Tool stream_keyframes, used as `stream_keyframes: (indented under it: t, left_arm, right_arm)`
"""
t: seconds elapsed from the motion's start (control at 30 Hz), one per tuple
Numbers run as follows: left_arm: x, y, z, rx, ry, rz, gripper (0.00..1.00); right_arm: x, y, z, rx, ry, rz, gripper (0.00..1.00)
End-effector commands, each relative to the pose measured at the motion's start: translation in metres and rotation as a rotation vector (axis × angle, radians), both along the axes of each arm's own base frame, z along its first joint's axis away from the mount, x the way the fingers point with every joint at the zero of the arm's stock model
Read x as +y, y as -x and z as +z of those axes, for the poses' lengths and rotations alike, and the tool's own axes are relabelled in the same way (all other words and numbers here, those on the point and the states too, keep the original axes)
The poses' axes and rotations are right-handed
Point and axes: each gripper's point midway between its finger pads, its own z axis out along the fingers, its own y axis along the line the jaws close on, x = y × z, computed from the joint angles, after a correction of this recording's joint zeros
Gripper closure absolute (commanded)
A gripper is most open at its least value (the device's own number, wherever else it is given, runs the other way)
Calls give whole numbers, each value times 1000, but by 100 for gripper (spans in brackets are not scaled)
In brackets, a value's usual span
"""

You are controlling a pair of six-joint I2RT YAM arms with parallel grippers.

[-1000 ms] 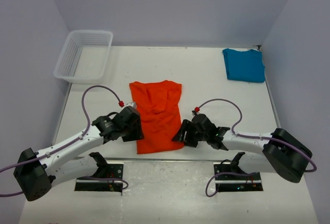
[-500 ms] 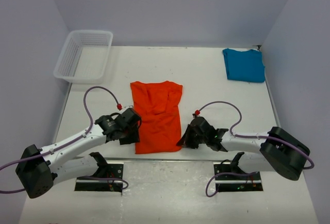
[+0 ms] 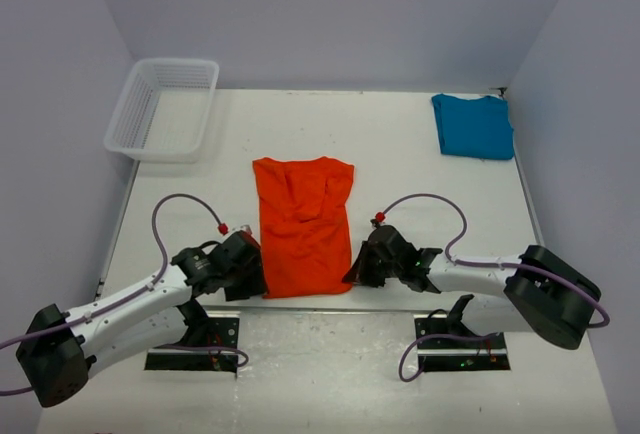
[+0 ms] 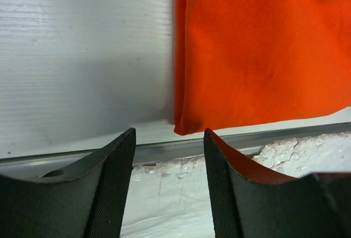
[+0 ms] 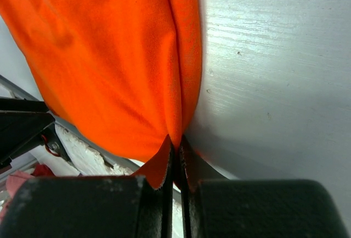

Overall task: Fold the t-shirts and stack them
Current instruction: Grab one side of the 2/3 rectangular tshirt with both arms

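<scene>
Orange-red t-shirt [image 3: 303,239]: spread flat as a long, narrow panel at the middle of the table [image 3: 400,154], its hem lying along the near edge.
Long axis: directed straight away from the arm bases, so the far end is reached only by carrying the hem forward over the cloth.
Right gripper [image 5: 176,150]: clamped tight on the shirt's near right corner, a fold of cloth seen pinched between the closed jaws.
Left gripper [image 4: 169,139]: parted and holding nothing; the near left corner is seen just ahead of the gap, slightly toward the right finger, not yet enclosed.
Deciding relation: the shirt is flanked at its hem by both arms, one corner to each; a level lift is judged to wait on the left corner being seized.
Step in hand: taken to be the grasp before a lengthwise fold.
Teal-blue t-shirt [image 3: 473,126]: set at the far right corner, well apart.
White mesh basket [image 3: 160,152]: placed at the far left corner, away from both shirts.
</scene>
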Motion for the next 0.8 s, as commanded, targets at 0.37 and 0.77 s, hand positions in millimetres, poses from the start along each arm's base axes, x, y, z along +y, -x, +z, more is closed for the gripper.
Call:
stream_keyframes:
  t: [0.37,0.77]
  left_arm:
    - [-35,-5,-11,34,129,-16,49]
    - [-33,-7,0,19,131,8,100]
  right_arm:
    - [-46,19,-31,43,211,1,100]
    - [-47,23,-30,49,205,13,100]
